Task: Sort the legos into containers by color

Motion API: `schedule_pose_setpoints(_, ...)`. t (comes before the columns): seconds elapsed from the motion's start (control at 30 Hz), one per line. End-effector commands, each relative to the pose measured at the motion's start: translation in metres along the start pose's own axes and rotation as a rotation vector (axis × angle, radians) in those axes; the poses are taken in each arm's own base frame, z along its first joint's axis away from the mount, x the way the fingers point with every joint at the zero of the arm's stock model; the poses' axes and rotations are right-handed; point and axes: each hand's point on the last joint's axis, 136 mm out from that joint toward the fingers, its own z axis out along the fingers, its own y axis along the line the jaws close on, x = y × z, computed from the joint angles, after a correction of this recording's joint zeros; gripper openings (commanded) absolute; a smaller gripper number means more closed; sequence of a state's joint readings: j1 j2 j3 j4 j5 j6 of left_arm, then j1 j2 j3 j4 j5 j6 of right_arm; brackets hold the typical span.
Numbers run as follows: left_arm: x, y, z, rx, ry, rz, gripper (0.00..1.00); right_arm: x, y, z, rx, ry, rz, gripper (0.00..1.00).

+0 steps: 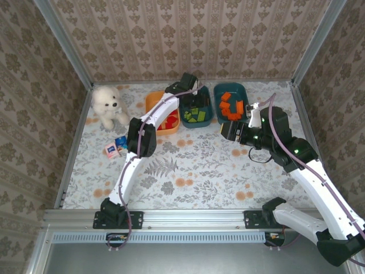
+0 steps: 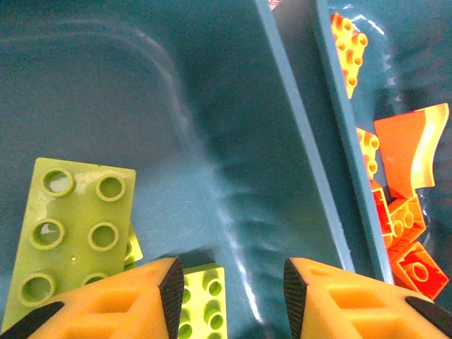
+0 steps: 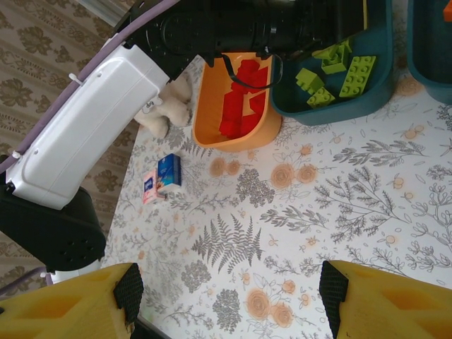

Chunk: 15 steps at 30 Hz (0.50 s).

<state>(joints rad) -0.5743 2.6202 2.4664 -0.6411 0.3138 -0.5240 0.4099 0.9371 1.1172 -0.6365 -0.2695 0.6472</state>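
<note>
We find the left gripper (image 2: 233, 289) spread, empty, above lime legos (image 2: 78, 219) beside the right wall of the teal tub (image 2: 306, 155); the right gripper (image 3: 229, 289) spread, empty, over open tabletop (image 3: 339, 212).

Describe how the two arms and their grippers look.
Both the left arm and right arm have white links, black joints and a thin purplish cable. The left gripper and right gripper have orange-yellow fingers with black pads.
</note>
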Motion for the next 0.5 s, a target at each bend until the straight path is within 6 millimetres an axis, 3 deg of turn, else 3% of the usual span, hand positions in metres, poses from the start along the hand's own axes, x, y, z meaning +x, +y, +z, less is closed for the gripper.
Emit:
schedule_pose_setpoints(0.0,0.003,0.005,0.002,0.003,0.025,-0.02,0.44,0.005,-0.007,0.002,0.023,0.019,0.0,0.7)
schedule_pose_setpoints(0.47,-0.01,0.029,-0.011,-0.079,-0.012,-0.038,0.45,0.006,-0.008,0.004,0.021,0.027,0.004,0.7)
